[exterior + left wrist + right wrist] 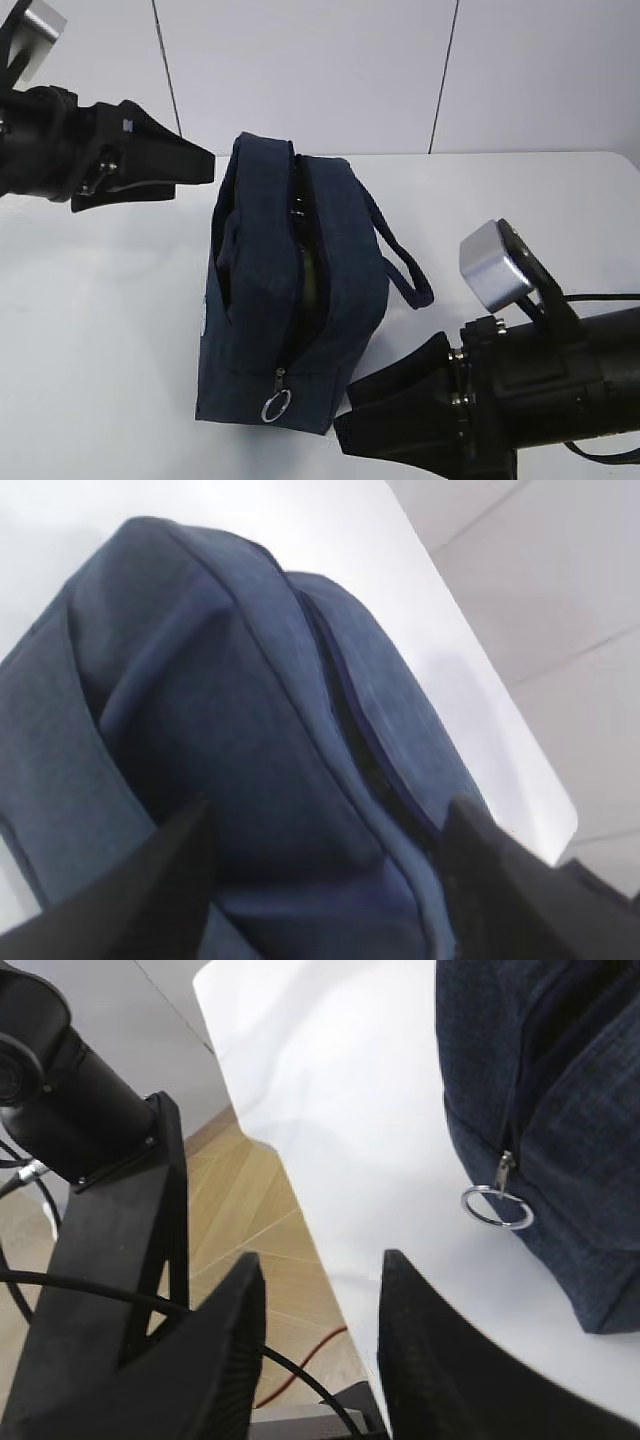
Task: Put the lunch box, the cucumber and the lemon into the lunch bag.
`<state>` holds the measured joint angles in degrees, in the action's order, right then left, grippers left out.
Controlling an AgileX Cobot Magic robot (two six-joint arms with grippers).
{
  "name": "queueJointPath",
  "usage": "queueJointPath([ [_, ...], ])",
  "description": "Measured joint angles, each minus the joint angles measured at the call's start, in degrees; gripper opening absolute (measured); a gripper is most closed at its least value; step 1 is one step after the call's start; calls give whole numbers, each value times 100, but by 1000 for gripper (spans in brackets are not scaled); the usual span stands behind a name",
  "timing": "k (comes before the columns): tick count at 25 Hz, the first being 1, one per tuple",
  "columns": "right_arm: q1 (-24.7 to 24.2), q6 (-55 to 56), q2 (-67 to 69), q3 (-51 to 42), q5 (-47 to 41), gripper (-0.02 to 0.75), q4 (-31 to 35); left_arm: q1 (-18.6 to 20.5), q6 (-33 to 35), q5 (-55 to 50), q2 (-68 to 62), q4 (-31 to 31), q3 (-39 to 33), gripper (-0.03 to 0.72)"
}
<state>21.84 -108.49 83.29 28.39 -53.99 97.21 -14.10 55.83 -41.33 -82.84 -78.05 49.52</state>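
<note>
Bag's zipper slit runs from upper centre to the ring pull at lower centre.
The right pincer (350, 432), part open and empty, sits just right of the ring pull (277, 406); the left pincer (205, 165), wide and empty, hovers at the lunch bag (340, 290) top, something green inside.

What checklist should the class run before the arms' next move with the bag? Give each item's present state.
1. Bag upright on the table: ok.
2. Zipper open, pull ring at the near end: ok.
3. Left tool open and empty, off the bag: ok.
4. Right tool empty, off the bag: ok.
5. Something pale green shows through the opening; lunch box, cucumber and lemon all inside: cannot tell.
6. Nothing left lying on the table: ok in the exterior view.
</note>
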Motion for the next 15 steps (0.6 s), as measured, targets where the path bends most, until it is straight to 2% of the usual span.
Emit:
queueJointPath([
  [4,0,-80,0,0,428,273,-9,-201,-67,-218,57,213,0,494],
  [9,0,-91,0,29,1741,273,14,-1197,-251,257,-151,227,0,490],
  [11,0,-100,0,93,2019,273,24,-1440,-436,331,-277,273,0,489],
  [13,0,-115,0,188,2200,273,36,-1533,-805,331,-347,613,0,489],
  [15,0,-135,0,340,2442,273,36,-1542,-1348,343,-371,1307,0,489],
])
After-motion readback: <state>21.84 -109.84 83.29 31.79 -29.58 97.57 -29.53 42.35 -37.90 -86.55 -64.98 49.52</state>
